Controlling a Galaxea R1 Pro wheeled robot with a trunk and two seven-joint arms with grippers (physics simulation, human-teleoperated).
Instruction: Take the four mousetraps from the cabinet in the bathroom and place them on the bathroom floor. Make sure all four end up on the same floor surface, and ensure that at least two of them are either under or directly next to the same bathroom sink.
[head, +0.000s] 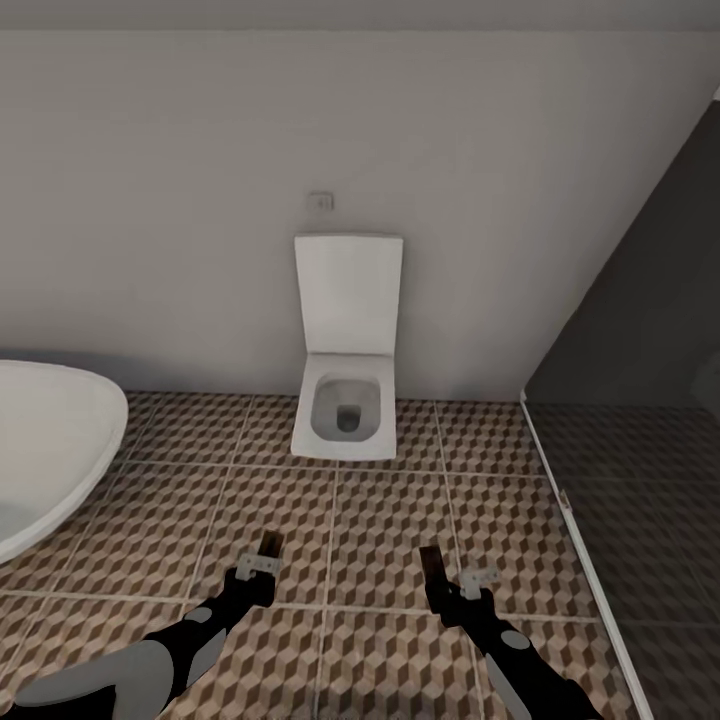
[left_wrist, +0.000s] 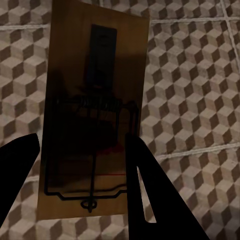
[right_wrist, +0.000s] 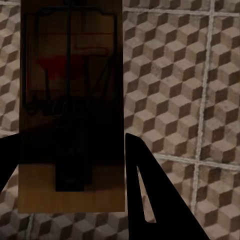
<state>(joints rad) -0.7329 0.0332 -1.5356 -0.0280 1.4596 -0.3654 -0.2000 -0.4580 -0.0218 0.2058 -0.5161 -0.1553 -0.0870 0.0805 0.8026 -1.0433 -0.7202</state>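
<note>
Currently:
- Left gripper (head: 262, 570) well above the bathroom floor (head: 380, 520), fingers clenched on a mousetrap (head: 270, 545); the slab sticks out forward past the fingertips.
- Left wrist view: that mousetrap (left_wrist: 92, 115) sits between the two dark fingers (left_wrist: 145, 190), wire and spring side facing the camera, cube-pattern tiles behind it.
- Right gripper (head: 452, 578) mirrors it, gripping a second mousetrap (head: 432, 562), also held above the tiles.
- Right wrist view: second mousetrap (right_wrist: 70, 105) clamped between fingers (right_wrist: 142, 190), red patch visible on its face. Neither slab touches the floor.
- Bathtub (head: 45, 450) at the robot's left, white rounded rim overhanging the tiles, well apart from both traps.
- Toilet (head: 345, 400) straight ahead against the wall, lid up.
- Dark glass shower panel (head: 640, 400) on the right.
</note>
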